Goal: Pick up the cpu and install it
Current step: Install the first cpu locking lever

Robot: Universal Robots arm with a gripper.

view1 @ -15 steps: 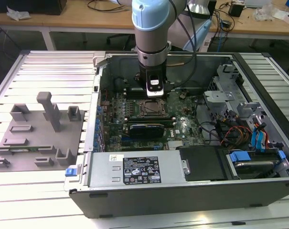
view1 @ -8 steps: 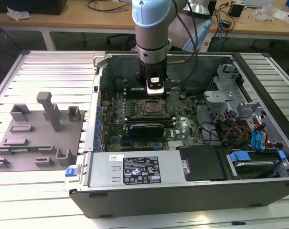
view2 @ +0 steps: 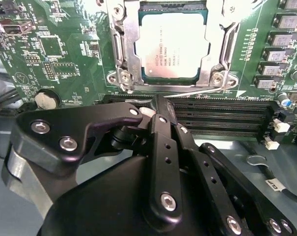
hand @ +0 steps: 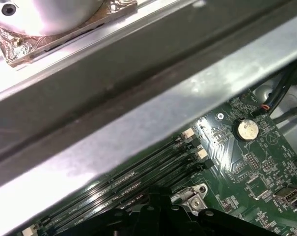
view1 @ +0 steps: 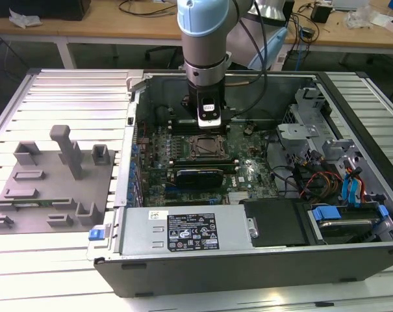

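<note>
Silver-topped cpu [view2: 172, 44] is shown lying flat inside metal socket frame [view2: 122, 46] on green mobo [view2: 65, 64], just beyond claw [view2: 159, 101] tips, not touched by them. Claw fingers are seen pressed together w/ nothing gripped, tips over black memory slots [view2: 222, 110] beside socket. In exterior view, claw [view1: 209, 123] is hung inside open pc case [view1: 248, 260].

Pale satin metal cpu [view2: 173, 44]
</note>
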